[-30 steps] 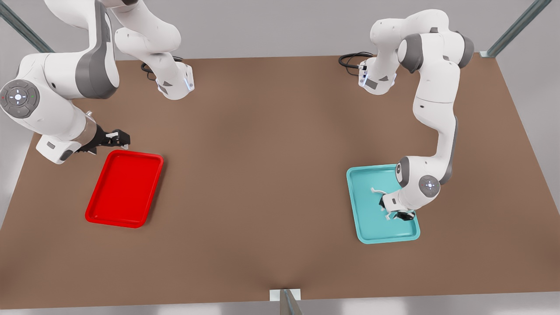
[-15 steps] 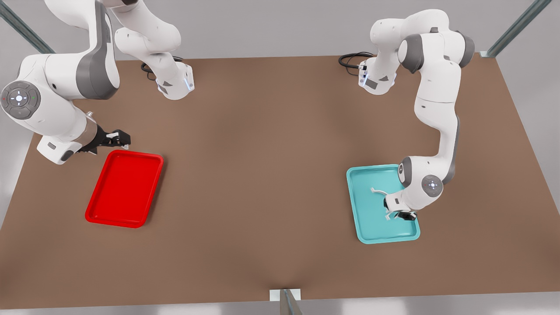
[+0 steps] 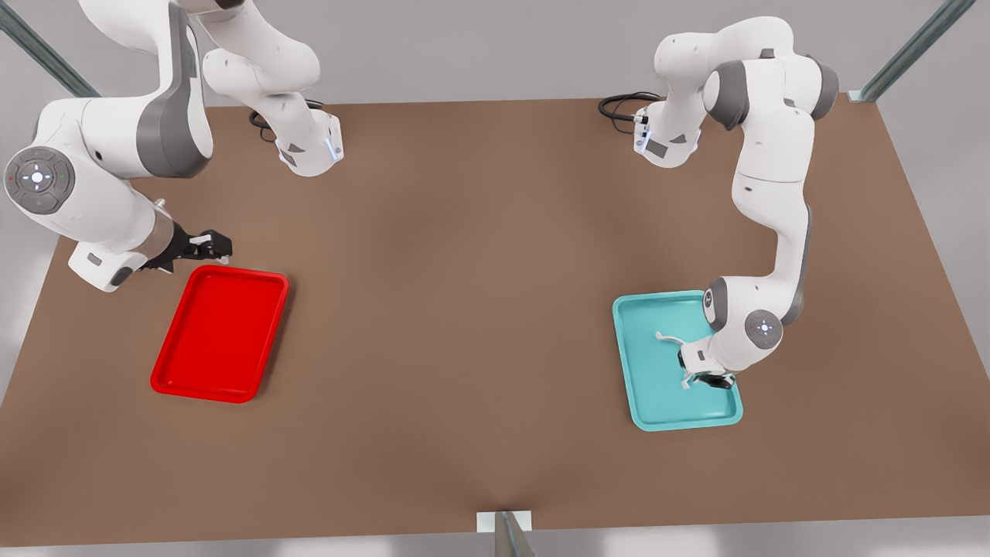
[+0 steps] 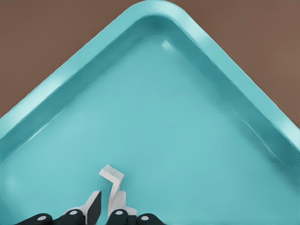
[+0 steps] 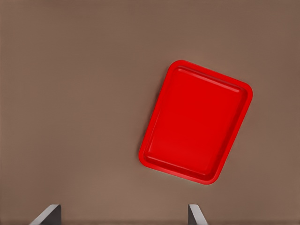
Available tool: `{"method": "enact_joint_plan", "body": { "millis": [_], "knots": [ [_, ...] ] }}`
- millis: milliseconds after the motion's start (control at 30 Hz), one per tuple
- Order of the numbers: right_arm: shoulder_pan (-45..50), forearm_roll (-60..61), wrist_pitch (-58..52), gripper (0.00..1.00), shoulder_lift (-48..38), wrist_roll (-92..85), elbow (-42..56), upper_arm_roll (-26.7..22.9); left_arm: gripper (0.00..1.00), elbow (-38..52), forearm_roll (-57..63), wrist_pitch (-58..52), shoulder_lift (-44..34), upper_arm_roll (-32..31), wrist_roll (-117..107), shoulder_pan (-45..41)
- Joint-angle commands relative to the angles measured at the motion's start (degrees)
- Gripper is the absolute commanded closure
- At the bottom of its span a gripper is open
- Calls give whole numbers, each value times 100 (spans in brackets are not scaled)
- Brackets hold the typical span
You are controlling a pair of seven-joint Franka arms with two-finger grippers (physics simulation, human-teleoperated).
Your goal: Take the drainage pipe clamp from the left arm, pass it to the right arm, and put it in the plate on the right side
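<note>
The drainage pipe clamp (image 3: 670,340) is a thin white arc lying in the teal tray (image 3: 646,398) on the front view's right. My left gripper (image 3: 705,380) is low in that tray, set narrowly around one end of the clamp. In the left wrist view the clamp's tab (image 4: 111,174) sticks out just past the narrow-set fingertips (image 4: 95,202) of the left gripper (image 4: 107,205). The plate (image 3: 220,333) is a bright red tray on the front view's left, with nothing in it. My right gripper (image 3: 213,244) hovers open just beyond the plate's far edge. The right wrist view looks down on the plate (image 5: 197,122).
Both trays lie on a brown table (image 3: 464,309) with wide bare room between them. The arm bases (image 3: 309,151) and cables stand at the table's far edge. A metal post (image 3: 506,534) rises at the near edge.
The left arm's wrist has shifted slightly and settled lower over the clamp. The right arm has barely drifted. The clamp has stayed in the teal tray.
</note>
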Motion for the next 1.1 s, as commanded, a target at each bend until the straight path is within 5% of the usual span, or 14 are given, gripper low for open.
{"method": "enact_joint_plan", "body": {
  "millis": [0, 1067],
  "knots": [
    [0, 3, -8, 0, -6, -21, -1, -2, 65, 3, 1, -1, -4, 0, -15, 0],
    [0, 3, -8, 0, 3, -30, -28, -2, 74, 3, -25, -19, 66, 0, -59, -35]
  ]
}}
